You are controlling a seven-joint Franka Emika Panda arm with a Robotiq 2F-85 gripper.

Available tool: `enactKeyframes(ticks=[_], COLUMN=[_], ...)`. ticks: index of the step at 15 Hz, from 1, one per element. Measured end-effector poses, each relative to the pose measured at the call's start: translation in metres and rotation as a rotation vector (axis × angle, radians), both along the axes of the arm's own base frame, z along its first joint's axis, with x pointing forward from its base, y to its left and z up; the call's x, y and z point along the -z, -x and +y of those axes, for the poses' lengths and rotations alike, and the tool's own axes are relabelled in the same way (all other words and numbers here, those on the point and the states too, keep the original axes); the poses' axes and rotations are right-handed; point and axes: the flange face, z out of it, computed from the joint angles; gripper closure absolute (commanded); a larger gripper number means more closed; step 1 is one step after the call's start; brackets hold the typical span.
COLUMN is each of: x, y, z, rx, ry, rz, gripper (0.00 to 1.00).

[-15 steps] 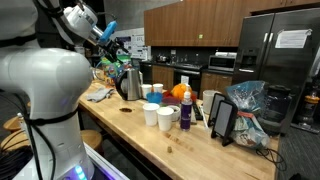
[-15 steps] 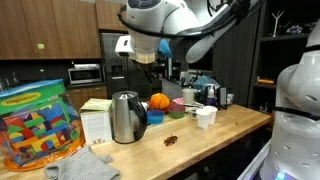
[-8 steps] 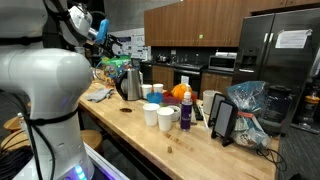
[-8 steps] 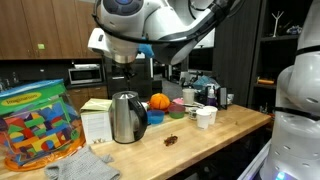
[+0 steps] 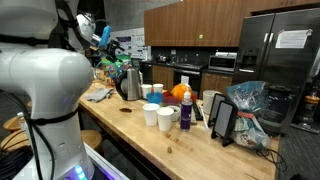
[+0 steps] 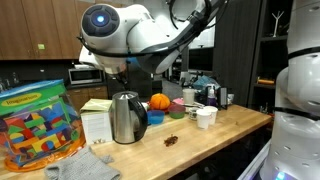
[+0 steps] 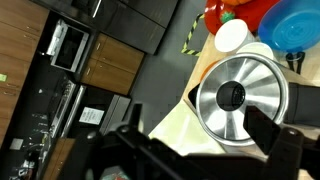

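exterior view: kettle (image 5: 131, 82), wooden kitchen counter (image 5: 190, 150)

In an exterior view I'm looking past the arm's white base (image 5: 45, 90) down the wooden countertop (image 5: 185, 140). In an exterior view I'm sitting low and close, facing back along it. All three cameras are sharing the steel kettle (image 6: 125, 117); the wrist camera is hovering right above it, tilted.

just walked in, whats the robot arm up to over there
The arm's gripper hangs open and empty above the steel kettle, which stands upright with its lid on, on the wooden counter. The wrist view looks down onto the lid's black knob. Paper cups stand nearby on the counter, apart from the gripper.
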Motion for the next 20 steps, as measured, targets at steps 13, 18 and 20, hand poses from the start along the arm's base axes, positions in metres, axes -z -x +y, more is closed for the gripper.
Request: enactKeyframes(ticks=[13, 18, 20], x=[-0.042, -0.070, -0.080], y=[-0.006, -0.024, -0.029], z=[0.017, 0.003, -0.007], rx=[-0.094, -0.140, -0.155], ry=[-0.107, -0.172, -0.209], rz=[0.350, 0.494, 0.530], gripper=[0.00, 0.00, 0.00])
